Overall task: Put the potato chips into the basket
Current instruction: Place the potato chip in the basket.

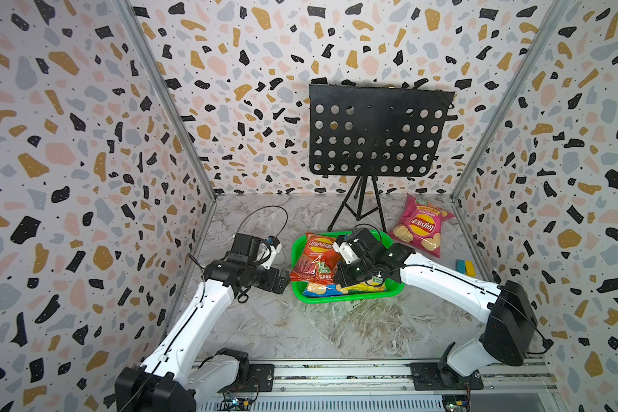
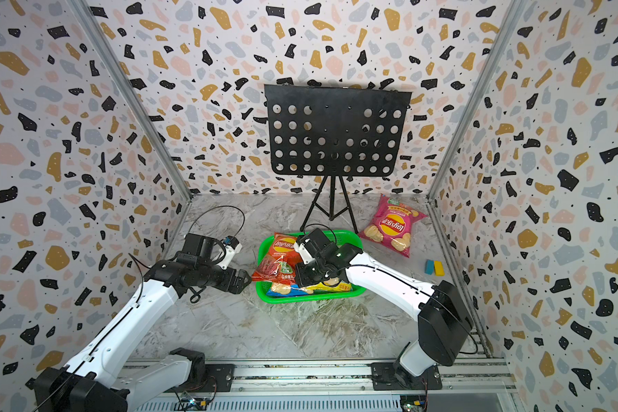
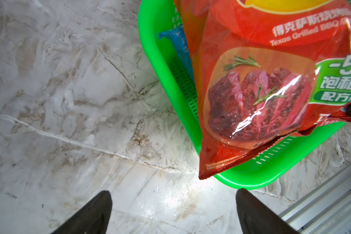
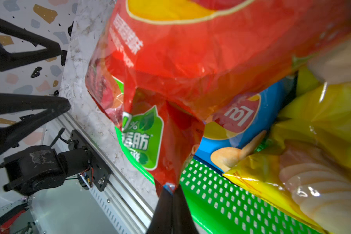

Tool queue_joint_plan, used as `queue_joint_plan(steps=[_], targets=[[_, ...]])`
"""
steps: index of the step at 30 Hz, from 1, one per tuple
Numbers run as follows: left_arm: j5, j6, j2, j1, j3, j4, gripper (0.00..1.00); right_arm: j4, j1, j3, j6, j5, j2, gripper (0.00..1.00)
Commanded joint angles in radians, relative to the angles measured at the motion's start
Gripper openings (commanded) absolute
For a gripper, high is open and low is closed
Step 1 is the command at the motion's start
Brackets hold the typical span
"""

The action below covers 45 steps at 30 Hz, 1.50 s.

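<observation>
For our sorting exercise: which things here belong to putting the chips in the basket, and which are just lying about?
Job: red bag, blue bag, yellow bag, pink bag, green basket.
Lying about: black music stand, blue-and-yellow block.

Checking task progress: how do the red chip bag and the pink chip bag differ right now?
The red bag lies in the green basket; the pink bag lies on the table outside it. The right gripper is shut on the red bag's edge; nothing touches the pink bag. Both are glossy Lay's bags.
</observation>
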Motion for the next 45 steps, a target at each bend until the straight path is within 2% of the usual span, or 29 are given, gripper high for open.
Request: queue_joint_plan(steps=[1, 11, 13, 17, 19, 22, 25, 36, 45], targets=[[-0.057, -0.002, -0.006, 0.002, -0.008, 0.044, 0.99, -0.068, 0.002, 0.006, -0.062, 0.037, -0.039, 0.01], [-0.107, -0.010, 0.011, 0.002, -0.011, 0.054, 1.00, -0.249, 0.003, 0.051, -0.274, 0.012, -0.043, 0.01], [-0.108, -0.010, 0.010, 0.002, -0.011, 0.054, 1.00, -0.285, 0.003, 0.067, -0.292, 0.042, -0.035, 0.11], [-0.122, -0.011, 0.009, 0.002, -0.014, 0.058, 1.00, -0.355, 0.003, 0.135, -0.315, 0.111, -0.045, 0.45], [-0.126, -0.011, 0.011, 0.002, -0.015, 0.060, 1.00, -0.375, 0.002, 0.170, -0.311, 0.145, -0.062, 0.55], [-0.133, -0.011, 0.011, 0.002, -0.016, 0.064, 1.00, -0.382, 0.003, 0.230, -0.278, 0.199, -0.072, 0.56], [-0.151, -0.010, 0.012, 0.002, -0.017, 0.066, 1.00, -0.384, 0.003, 0.307, -0.242, 0.202, -0.031, 0.56], [-0.178, -0.004, 0.028, 0.002, -0.024, 0.075, 1.00, -0.430, 0.021, 0.579, -0.255, 0.231, 0.265, 0.56], [-0.189, -0.005, 0.028, 0.002, -0.025, 0.076, 1.00, -0.427, 0.045, 0.534, -0.288, 0.270, 0.360, 0.57]])
